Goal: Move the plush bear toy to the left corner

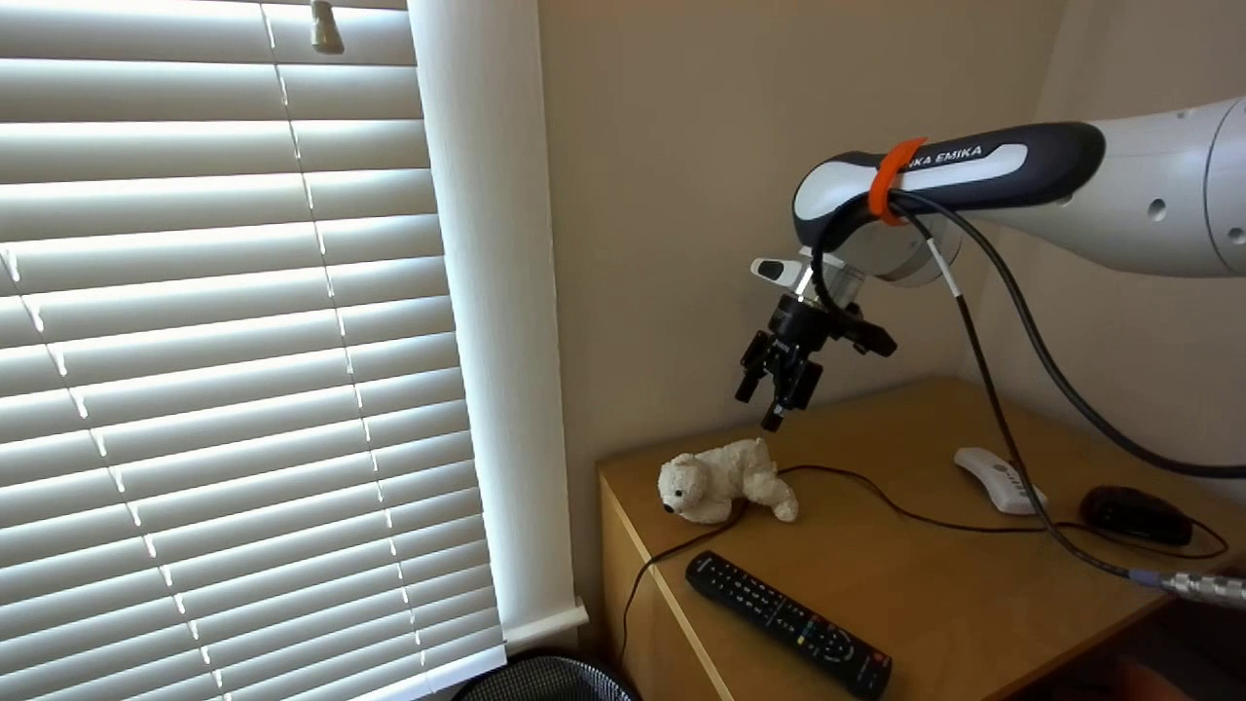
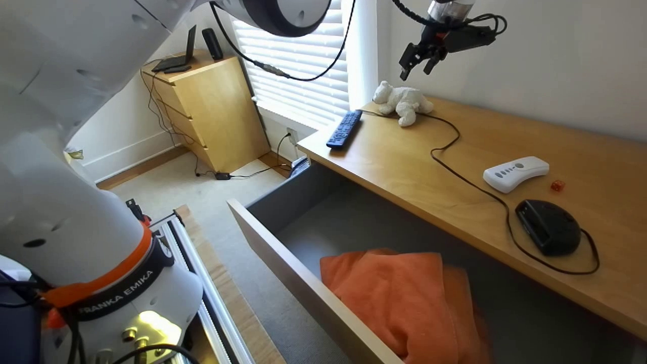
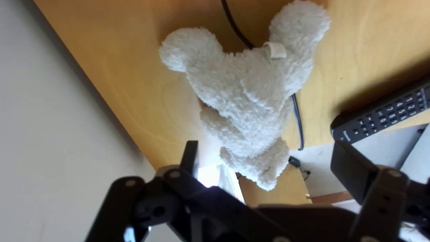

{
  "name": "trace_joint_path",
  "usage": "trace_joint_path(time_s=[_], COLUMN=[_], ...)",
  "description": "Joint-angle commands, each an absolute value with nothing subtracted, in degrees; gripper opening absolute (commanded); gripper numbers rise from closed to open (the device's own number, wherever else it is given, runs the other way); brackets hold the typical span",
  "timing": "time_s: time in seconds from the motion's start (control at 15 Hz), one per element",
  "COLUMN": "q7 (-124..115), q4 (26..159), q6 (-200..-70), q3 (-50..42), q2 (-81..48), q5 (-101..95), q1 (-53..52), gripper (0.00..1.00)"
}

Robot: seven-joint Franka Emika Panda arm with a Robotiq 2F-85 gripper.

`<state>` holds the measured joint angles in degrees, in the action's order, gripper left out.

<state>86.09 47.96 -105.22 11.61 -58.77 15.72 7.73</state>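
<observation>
On the desk (image 1: 934, 584), the bear (image 1: 728, 479) lies lengthwise, head toward the blinds (image 1: 214, 370), end effector (image 2: 416, 74) spread.

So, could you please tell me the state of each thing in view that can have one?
Plush bear, back upward on the desk, not held
Fingers, spread apart, gripping nothing
Drawer, pulled open
Orange cloth, folded inside the drawer
Blinds, lowered
Laptop, open
Remote control, buttons up
White device, buttons up
Black cable, passing under the bear
Far chest's drawers, apparently shut
</observation>
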Motion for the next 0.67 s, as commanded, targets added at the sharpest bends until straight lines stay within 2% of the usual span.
trace_joint_path(time_s=[0.0,0.6], q7=[78.16,61.64], q4=[51.90,71.18], q6=[-104.82,-107.08], q3=[10.40,2.77], q2=[-54.03,-36.25], q5=[18.01,16.69], q1=[11.11,18.02], gripper=[1.00,1.00])
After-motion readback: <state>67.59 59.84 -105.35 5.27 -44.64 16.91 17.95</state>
